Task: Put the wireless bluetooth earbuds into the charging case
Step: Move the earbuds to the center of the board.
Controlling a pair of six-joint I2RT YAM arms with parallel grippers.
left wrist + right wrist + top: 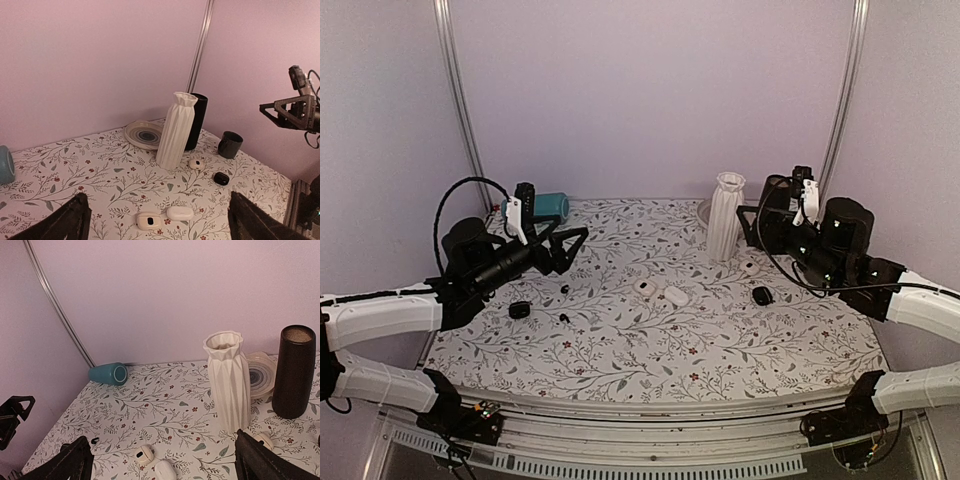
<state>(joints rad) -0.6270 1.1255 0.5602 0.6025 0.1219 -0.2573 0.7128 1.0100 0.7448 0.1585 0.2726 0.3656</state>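
Two tiny black earbuds [565, 288] [563, 317] lie on the floral table at left centre. A small black charging case [519, 310] sits just left of them. My left gripper [558, 222] hovers open above and behind them, holding nothing. In the left wrist view its gripper [155, 220] shows two widely spread dark fingers [70, 220] aimed at the vase, with neither the earbuds nor the case in sight. My right gripper [772, 195] is raised at the back right, open and empty. Its wrist view shows the gripper [162, 460] and one earbud [94, 440] far off.
A white ribbed vase [725, 215] stands at back centre, with a striped plate [144, 134], a tall black cylinder [197, 120] and a black cup [230, 144] nearby. Three white oval cases [645, 287] [675, 295] [748, 267] and a black oval lump [762, 295] lie mid-table. A teal cup [553, 206] lies at back left.
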